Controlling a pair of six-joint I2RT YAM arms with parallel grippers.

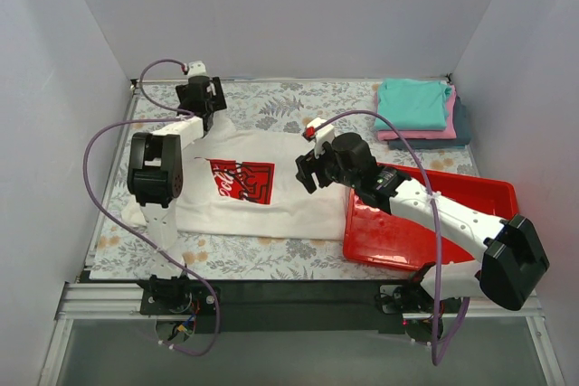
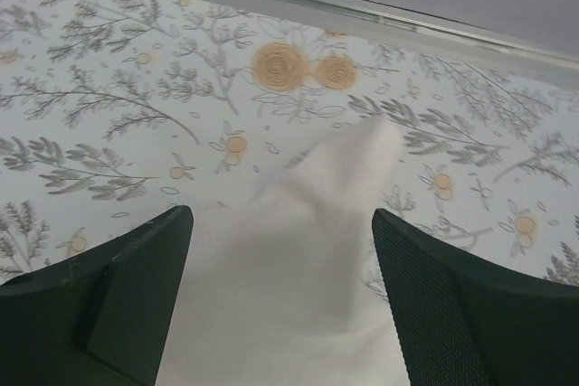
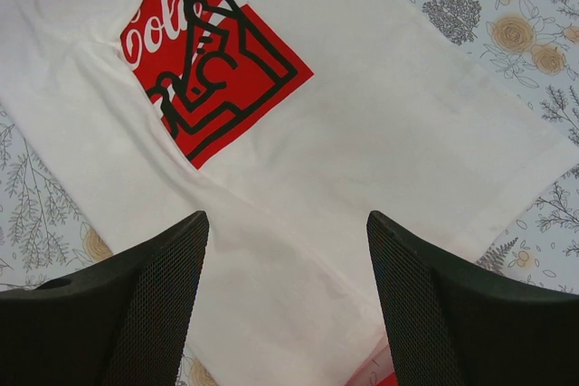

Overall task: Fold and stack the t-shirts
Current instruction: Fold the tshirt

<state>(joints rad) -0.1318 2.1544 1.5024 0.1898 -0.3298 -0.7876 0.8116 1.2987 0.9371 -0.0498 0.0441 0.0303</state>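
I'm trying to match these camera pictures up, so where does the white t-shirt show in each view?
Top external: white t-shirt spread flat, centre-left of the table.
Left wrist: one pointed corner of it, lower centre.
Right wrist: it fills most of the frame.
Shared landmark: floral table cover.

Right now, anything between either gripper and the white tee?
Nothing visible. Left gripper and right gripper are both open directly above the white tee; the red tray lies at its right edge.
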